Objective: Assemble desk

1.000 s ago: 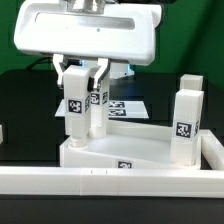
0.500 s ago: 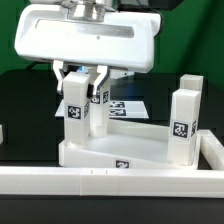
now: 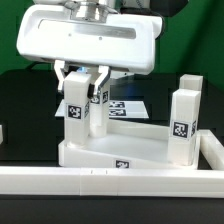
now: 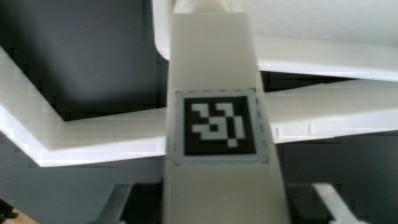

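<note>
The gripper (image 3: 80, 73) is clamped on a white leg (image 3: 76, 108), one finger on each side of it. The leg stands straight up at the corner of the tabletop (image 3: 125, 150) on the exterior view's left, its foot down at the corner socket. Compared with a second ago, the arm's big white head has come down a little, and the leg's tag has moved with it. So the arm looks to have lowered the leg into its hole. Another leg (image 3: 99, 108) stands just behind it, and two more legs (image 3: 184, 122) stand at the right side. In the wrist view the held leg (image 4: 219, 120) fills the middle.
</note>
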`<state>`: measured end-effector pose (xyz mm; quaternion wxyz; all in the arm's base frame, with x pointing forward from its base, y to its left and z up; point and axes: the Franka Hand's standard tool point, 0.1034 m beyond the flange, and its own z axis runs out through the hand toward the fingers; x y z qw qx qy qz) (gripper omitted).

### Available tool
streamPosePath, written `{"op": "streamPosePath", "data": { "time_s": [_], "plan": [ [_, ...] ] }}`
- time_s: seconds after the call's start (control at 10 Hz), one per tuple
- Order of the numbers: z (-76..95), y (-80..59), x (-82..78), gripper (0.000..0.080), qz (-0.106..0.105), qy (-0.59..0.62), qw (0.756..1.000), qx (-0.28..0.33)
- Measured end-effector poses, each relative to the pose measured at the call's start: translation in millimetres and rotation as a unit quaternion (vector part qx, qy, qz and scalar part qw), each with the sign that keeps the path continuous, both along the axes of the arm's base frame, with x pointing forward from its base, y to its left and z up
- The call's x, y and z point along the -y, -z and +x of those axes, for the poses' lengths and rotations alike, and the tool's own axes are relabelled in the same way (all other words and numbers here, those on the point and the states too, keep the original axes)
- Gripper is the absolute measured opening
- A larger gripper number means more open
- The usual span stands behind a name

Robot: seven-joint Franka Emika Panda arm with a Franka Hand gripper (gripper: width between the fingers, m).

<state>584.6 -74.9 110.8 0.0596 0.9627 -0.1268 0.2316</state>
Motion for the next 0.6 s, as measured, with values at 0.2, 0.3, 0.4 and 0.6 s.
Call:
{"op": "streamPosePath", "data": {
  "time_s": [0.2,0.3,0.4,0.6],
  "plan": [
    [-0.2,0.6,0.0,0.0443,0.0,0.0,1.0,-0.001],
    [-0.3,0.6,0.5,0.0582,-0.001,0.0,1.0,-0.001],
    [-0.1,0.3,2.1,0.0582,-0.001,0.0,1.0,-0.001],
    [0.1,-1.0,4.3,0.0647,-0.001,0.002,1.0,0.0]
  ]
}}
